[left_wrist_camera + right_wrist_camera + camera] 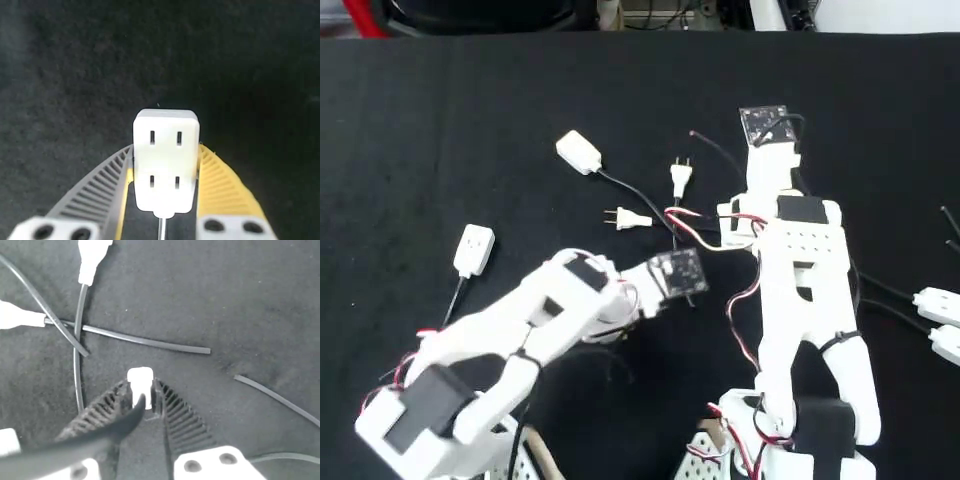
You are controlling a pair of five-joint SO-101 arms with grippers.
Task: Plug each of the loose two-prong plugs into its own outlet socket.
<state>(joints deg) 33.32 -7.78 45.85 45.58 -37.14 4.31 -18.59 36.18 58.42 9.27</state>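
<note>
- Grips outlet socket [165, 150] in left gripper [166, 149], long axis along fingers [220, 185], slotted face toward wrist.
- Pinches plug [140, 376] in right gripper [141, 385]; prong heading unclear.
- Likely needs plug carried to socket.

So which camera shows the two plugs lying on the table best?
The high view: both plugs lie whole, prongs visible. The right wrist view catches just their white bodies at its edge; the left wrist view faces a socket instead.
</note>
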